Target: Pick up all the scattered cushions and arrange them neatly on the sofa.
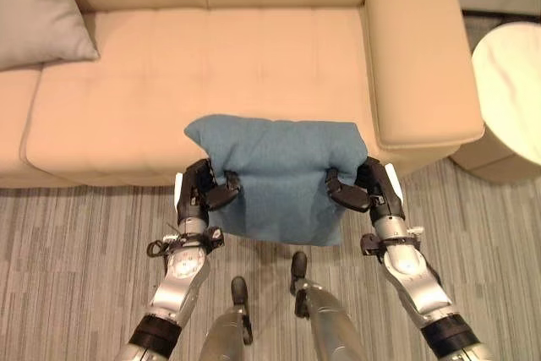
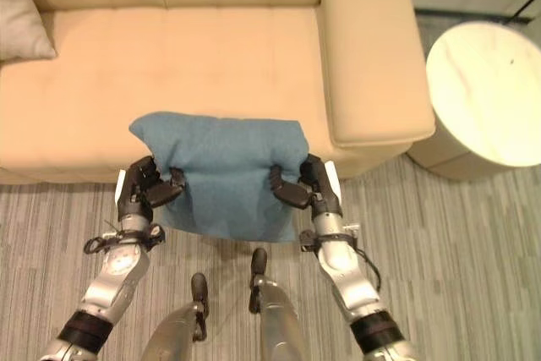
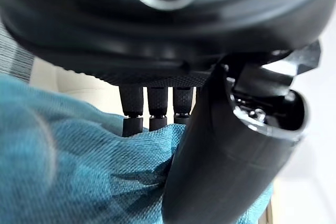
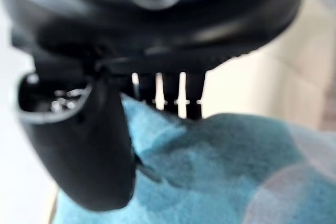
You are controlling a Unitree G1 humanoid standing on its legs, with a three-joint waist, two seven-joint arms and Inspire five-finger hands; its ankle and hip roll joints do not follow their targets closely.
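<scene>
Left eye view: the left hand (image 1: pixel 201 192) and right hand (image 1: pixel 365 188) pinch opposite sides of a soft teal fabric cushion (image 1: pixel 283 175), held over the front edge of the cream upholstered sofa (image 1: pixel 152 82), near its right armrest.

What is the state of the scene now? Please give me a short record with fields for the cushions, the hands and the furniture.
held cushion: blue cushion, carried between both hands in front of the sofa's seat edge
left hand: left hand, pinching the cushion's left side
right hand: right hand, pinching the cushion's right side
placed cushion: grey cushion, on the sofa's left part against the backrest
sofa: beige sofa, middle seat free
beside sofa: round white table, right of the armrest
floor: striped grey carpet
</scene>
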